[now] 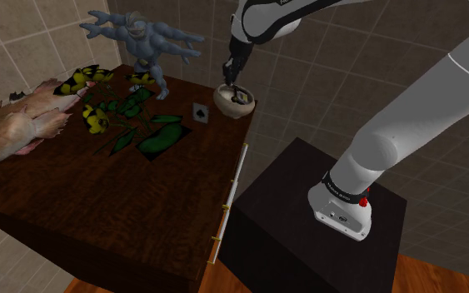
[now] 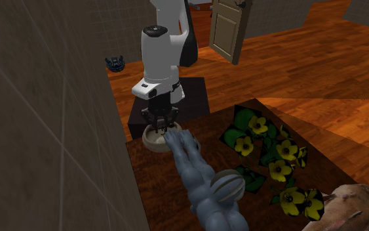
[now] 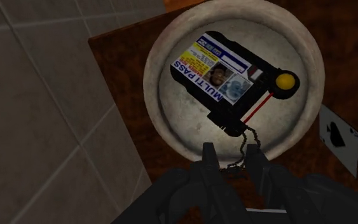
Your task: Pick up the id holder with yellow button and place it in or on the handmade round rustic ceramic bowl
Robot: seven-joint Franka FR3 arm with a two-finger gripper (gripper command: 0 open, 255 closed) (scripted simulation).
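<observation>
— What's the setting?
— A dark wooden worktop [image 1: 99, 200] against a grey tiled wall [image 1: 24, 33], over a wooden plank floor [image 2: 294, 59].
— And the arm?
— The white arm [image 1: 407, 116] arches over from the black stand [image 1: 307, 216]. Its gripper [image 3: 231, 151] points down over the pale round ceramic bowl [image 3: 171, 121] at the worktop's wall-side corner nearest the stand.
— The holder?
— The black ID holder with a yellow button [image 3: 234, 76] lies inside the bowl. The fingers [image 3: 209, 167] stand slightly apart, and its chain [image 3: 244, 143] seems to pass between them unpinched.

The id holder [image 3: 225, 76] lies in the bowl [image 1: 234, 101], which stands at the bench [image 1: 99, 208] corner beside my stand [image 1: 307, 241]. My hand [image 3: 231, 156] hangs directly above the bowl. A playing card [image 1: 201, 112] lies just beside it. The figurine [image 1: 145, 42], flowers [image 1: 132, 121] and fish [image 1: 16, 125] follow toward the shoulder view's left.
</observation>
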